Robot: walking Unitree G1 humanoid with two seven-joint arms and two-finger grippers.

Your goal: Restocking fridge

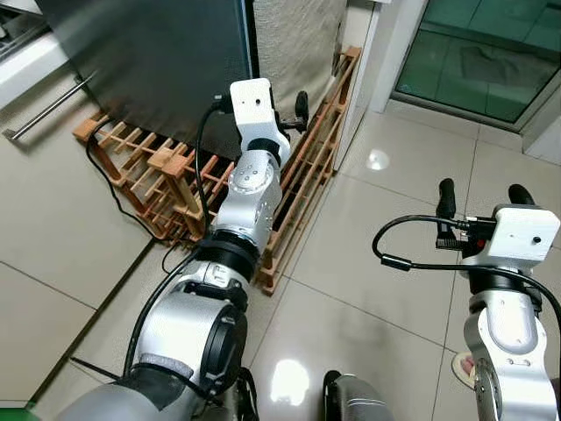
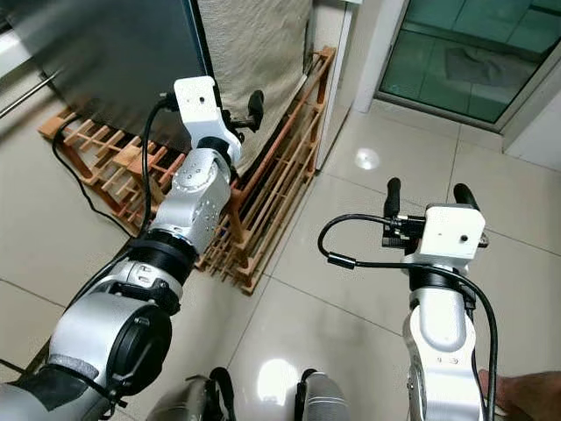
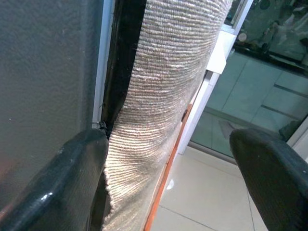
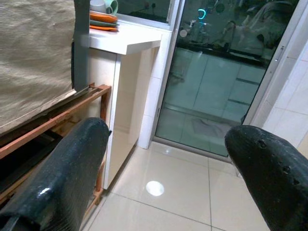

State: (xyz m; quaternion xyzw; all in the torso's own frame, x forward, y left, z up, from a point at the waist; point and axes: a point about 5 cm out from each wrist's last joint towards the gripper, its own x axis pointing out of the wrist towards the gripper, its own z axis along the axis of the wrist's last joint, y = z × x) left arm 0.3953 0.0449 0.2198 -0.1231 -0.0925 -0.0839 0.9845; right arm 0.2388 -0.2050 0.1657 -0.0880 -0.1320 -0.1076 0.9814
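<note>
The fridge is a tall dark grey body at the upper left, its door shut. A beige woven cloth hangs down its right side. My left gripper is stretched out to the fridge's front right corner and is open. One finger lies against the dark face, and the cloth's edge hangs between the two fingers. My right gripper is open and holds nothing, hovering above the tiled floor to the right.
A low wooden slatted rack runs under and beside the fridge, with a black cable over it. A metal bar handle juts out at far left. A glass sliding door stands ahead right, a white counter beside it. Part of a person shows at the bottom right.
</note>
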